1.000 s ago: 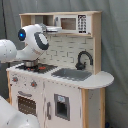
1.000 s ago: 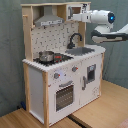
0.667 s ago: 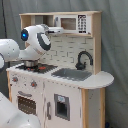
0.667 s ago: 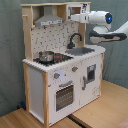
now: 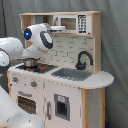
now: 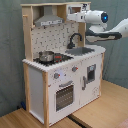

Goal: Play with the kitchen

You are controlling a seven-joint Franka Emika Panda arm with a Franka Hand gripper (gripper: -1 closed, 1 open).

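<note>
The kitchen (image 5: 60, 75) (image 6: 60, 70) is standing upright on a wooden tabletop (image 6: 100, 112), its white cabinet front facing out in both exterior views. On its counter, a small metal pot (image 5: 31, 63) (image 6: 46, 56) is sitting on the stovetop (image 5: 37, 66) (image 6: 52, 59), and the grey sink (image 5: 71, 74) (image 6: 81, 50) is lying just beside it, with the black faucet (image 5: 84, 59) (image 6: 75, 39) arching over the basin. Below the stovetop, the oven door (image 5: 27, 104) (image 6: 64, 95) is resting closed. On the upper shelf, the hood (image 6: 49, 20) is hanging above the stovetop and the microwave (image 5: 75, 23) is occupying the section above the sink.

The white Panda arm (image 5: 37, 37) (image 6: 102, 25) is reaching in at upper-shelf height. Its gripper (image 5: 56, 28) (image 6: 71, 16) is hovering at the front of the microwave, near the door's edge. The jaws are open, but I cannot tell whether they are touching the microwave.
</note>
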